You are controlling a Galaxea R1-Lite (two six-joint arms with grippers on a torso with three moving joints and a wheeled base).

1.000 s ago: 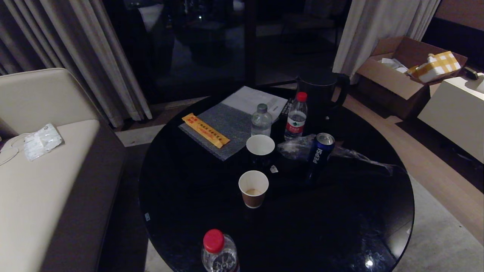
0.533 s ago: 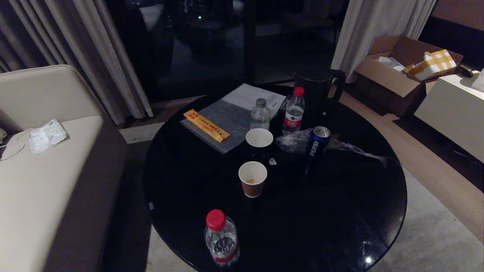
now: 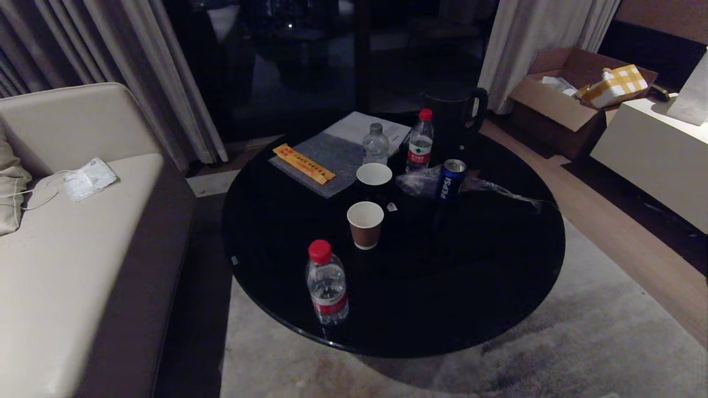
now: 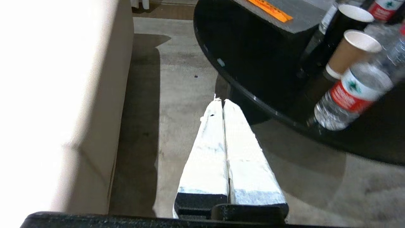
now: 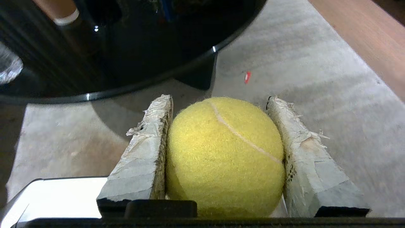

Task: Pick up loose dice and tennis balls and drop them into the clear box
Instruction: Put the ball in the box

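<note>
A fuzzy yellow-green tennis ball (image 5: 224, 155) fills the right wrist view, and my right gripper (image 5: 220, 101) is shut on it, one taped finger on each side. It hangs above pale carpet, close to the round black table's rim (image 5: 152, 80). My left gripper (image 4: 222, 102) is shut with nothing in it, its white fingers pressed together over the carpet between the sofa and the table. Neither arm shows in the head view. The dice and the clear box are out of view.
The round black table (image 3: 498, 287) carries two paper cups (image 3: 365, 224), several water bottles (image 3: 327, 283), a Pepsi can (image 3: 451, 179), a dark kettle (image 3: 451, 113), papers and an orange packet (image 3: 303, 163). A beige sofa (image 3: 66, 249) stands left; a cardboard box (image 3: 558, 102) and a white cabinet stand right.
The whole head view has shifted: the table now sits farther off and higher in the picture, with more carpet in front, so the camera has backed away. The things on the table kept their places.
</note>
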